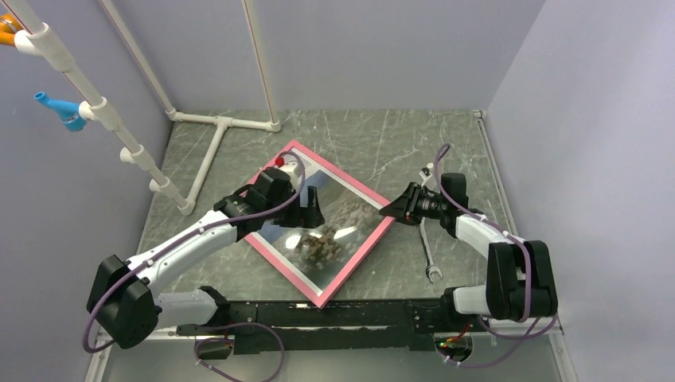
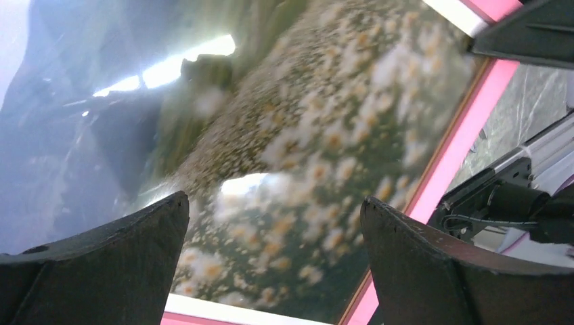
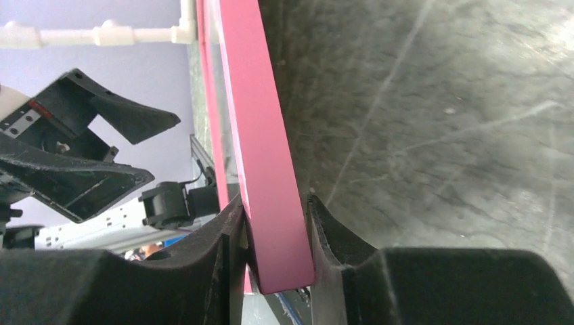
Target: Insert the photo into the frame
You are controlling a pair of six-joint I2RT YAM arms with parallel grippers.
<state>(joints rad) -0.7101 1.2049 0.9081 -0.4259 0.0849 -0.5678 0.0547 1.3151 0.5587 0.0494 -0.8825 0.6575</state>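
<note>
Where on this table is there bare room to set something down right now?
Widest: the far strip between the frame and the back wall, right of the white pipe. Smaller: the near wedge between frame, wrench and black rail. Crowded: the middle, with the open left gripper over the photo and the right gripper clamping the frame's corner.

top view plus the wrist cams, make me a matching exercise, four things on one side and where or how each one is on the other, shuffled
Things
1. left end effector
2. right end effector
3. photo
4. wrench

Places and states
A. shut on the frame's pink edge
B. open, over the photo
C. lying loose, right of the frame
D. inside the frame, flowers facing up

Pairs: 1-B, 2-A, 3-D, 4-C
</note>
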